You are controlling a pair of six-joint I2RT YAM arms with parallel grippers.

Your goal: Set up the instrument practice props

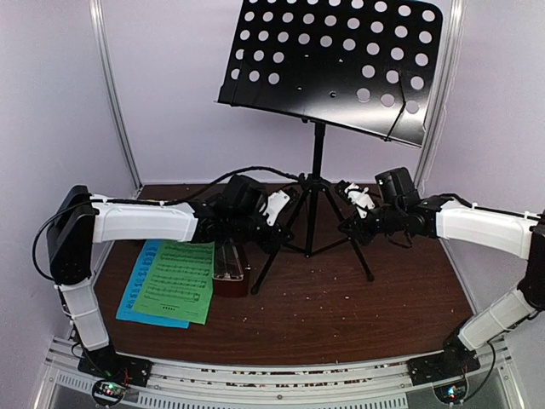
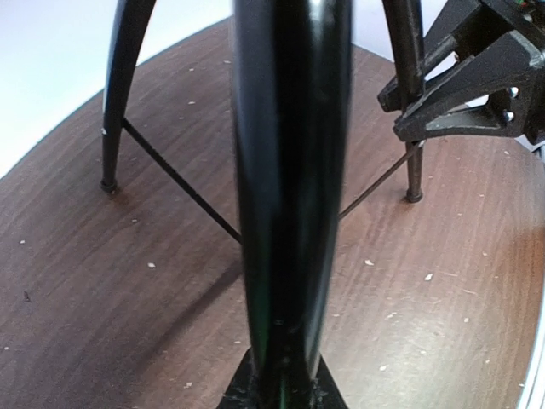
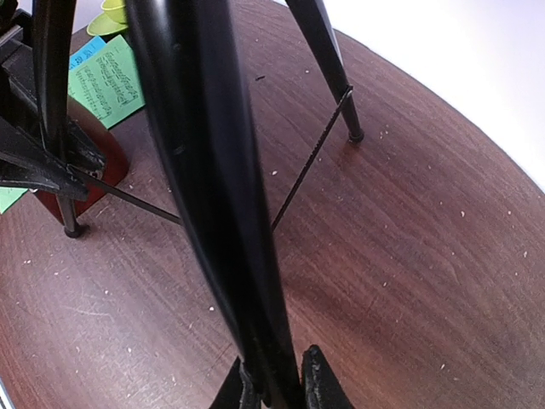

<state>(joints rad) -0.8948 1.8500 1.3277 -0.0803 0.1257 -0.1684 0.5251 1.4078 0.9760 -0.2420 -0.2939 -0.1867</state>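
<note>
The black tripod music stand [image 1: 332, 60] is pinched low down by the left gripper [image 2: 281, 392] and right gripper [image 3: 274, 385], each closed across one outward-sloping leg either side of its centre pole [image 1: 318, 162], while the metronome [image 1: 230, 268] and music sheets [image 1: 174, 290] are found left of that pole.

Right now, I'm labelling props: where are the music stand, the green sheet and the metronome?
music stand [image 1: 332, 60]: top external view, middle of the perforated desk.
green sheet [image 1: 174, 281]: top external view, centre of the page.
metronome [image 1: 232, 285]: top external view, reddish-brown base.
</note>
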